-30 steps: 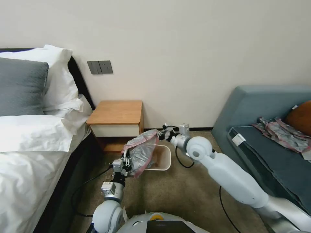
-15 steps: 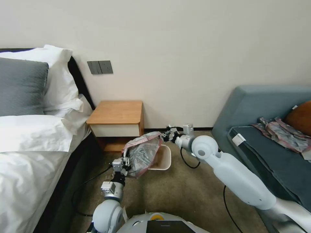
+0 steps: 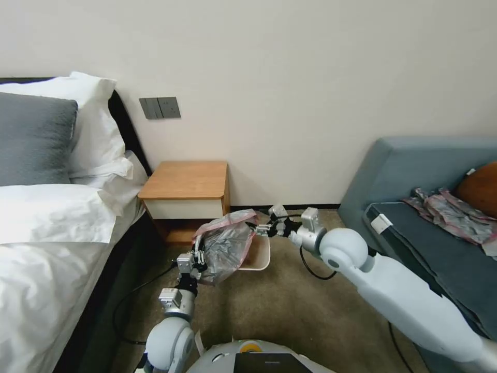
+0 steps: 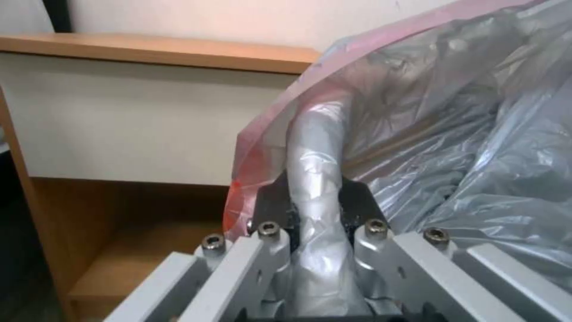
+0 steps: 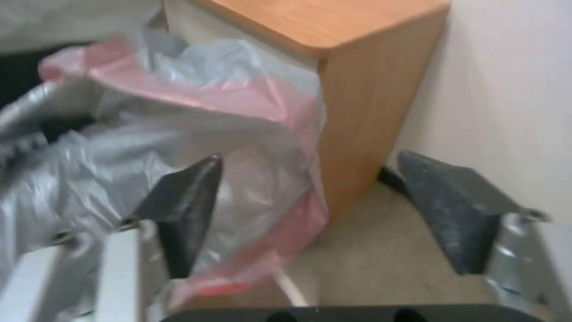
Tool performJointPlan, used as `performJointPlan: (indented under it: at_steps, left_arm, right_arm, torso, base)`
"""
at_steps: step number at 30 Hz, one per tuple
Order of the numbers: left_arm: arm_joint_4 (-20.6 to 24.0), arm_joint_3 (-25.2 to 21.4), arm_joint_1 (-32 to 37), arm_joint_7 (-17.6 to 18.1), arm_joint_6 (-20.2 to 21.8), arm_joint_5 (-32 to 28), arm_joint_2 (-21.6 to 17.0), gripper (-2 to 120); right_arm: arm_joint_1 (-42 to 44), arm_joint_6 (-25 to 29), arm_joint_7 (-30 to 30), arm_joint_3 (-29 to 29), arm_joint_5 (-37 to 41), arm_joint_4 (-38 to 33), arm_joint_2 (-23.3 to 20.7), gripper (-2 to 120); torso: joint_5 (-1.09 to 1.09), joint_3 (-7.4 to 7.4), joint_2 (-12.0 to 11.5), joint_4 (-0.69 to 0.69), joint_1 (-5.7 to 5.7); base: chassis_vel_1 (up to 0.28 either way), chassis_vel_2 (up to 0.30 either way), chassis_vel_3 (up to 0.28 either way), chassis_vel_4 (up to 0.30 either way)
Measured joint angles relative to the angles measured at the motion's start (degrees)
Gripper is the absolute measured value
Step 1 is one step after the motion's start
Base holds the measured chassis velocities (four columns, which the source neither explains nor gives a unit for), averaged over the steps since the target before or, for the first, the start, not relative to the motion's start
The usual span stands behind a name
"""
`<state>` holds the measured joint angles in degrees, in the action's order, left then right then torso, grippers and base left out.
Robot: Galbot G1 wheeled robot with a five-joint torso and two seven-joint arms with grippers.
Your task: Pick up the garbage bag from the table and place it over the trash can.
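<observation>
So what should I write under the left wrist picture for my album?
Left gripper pinching a bunched fold of the garbage bag beside the table.

Soft even indoor light, faint shadows, right wrist view blurred, perhaps motion

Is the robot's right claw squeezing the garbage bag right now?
No, the right gripper has its fingers spread wide with nothing between them, and the garbage bag lies beside one finger.

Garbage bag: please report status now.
Left gripper shut on thin grey-silver, pink-edged garbage bag. Right gripper open beside it. Bag above beige plastic trash can.
</observation>
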<state>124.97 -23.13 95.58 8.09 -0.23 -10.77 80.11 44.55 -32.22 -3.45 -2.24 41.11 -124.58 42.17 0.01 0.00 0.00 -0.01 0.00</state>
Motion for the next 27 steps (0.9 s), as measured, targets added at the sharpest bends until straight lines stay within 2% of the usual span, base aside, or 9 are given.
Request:
performJointPlan:
  at_steps: [5, 8, 9, 11, 15, 21, 23, 26, 27]
  left_arm:
    - [0.01, -0.08, -0.19, 0.02, 0.22, -0.19, -0.42, 7]
    - [0.01, -0.08, -0.22, 0.03, 0.23, -0.19, -0.47, 7]
    - [0.05, -0.10, -0.24, 0.03, 0.26, -0.20, -0.52, 7]
    - [0.10, -0.12, -0.27, 0.03, 0.29, -0.19, -0.54, 7]
    - [0.13, -0.12, -0.31, 0.03, 0.34, -0.20, -0.53, 7]
    - [0.25, -0.12, -0.28, 0.03, 0.50, -0.31, -0.50, 7]
    - [0.40, -0.11, -0.23, -0.02, 0.65, -0.34, -0.48, 7]
    - [0.46, -0.10, -0.19, -0.08, 0.74, -0.35, -0.45, 7]
    - [0.49, -0.10, -0.17, -0.11, 0.84, -0.35, -0.42, 7]
  right_arm:
    - [-0.25, 4.12, -4.55, -0.32, -8.48, -1.00, -0.89, 98]
    - [-0.65, 4.32, -5.37, -0.46, -9.83, -1.13, -1.02, 99]
    - [-1.41, 4.86, -6.99, -0.88, -12.93, -1.15, -1.28, 100]
    - [-1.92, 5.83, -8.00, -1.40, -16.75, -0.80, -1.38, 100]
    - [-3.36, 8.46, -11.84, -2.58, -29.27, 0.20, -1.31, 100]
    - [-4.43, 9.61, -14.91, -3.23, -37.21, 0.49, -1.48, 100]
    - [-5.65, 12.81, -17.26, -3.96, -44.00, 1.30, -1.65, 95]
    - [-6.39, 15.69, -18.59, -4.61, -48.20, 1.82, -1.76, 89]
    - [-6.75, 17.73, -19.36, -5.03, -50.50, 2.27, -1.87, 83]
  torso:
    - [-0.01, 0.00, 0.00, 0.01, 0.00]
    - [-0.01, 0.00, 0.00, 0.02, 0.00]
    - [-0.02, 0.00, 0.00, 0.02, 0.00]
    - [-0.01, 0.00, 0.00, 0.02, 0.00]
    - [-0.01, 0.00, 0.00, 0.02, 0.00]
    - [-0.01, 0.00, 0.00, 0.02, 0.00]
    - [-0.01, 0.00, 0.00, 0.01, 0.00]
    - [-0.01, 0.00, 0.00, 0.02, 0.00]
    - [-0.01, 0.00, 0.00, 0.01, 0.00]
  base:
    - [0.000, 0.000, 0.000, 0.000]
    - [0.000, 0.000, 0.000, 0.000]
    - [0.000, 0.000, 0.000, 0.000]
    - [0.000, 0.000, 0.000, 0.000]
    - [0.000, 0.000, 0.000, 0.000]
    - [0.000, 0.000, 0.000, 0.000]
    - [0.000, 0.000, 0.000, 0.000]
    - [0.000, 0.000, 0.000, 0.000]
    - [0.000, 0.000, 0.000, 0.000]
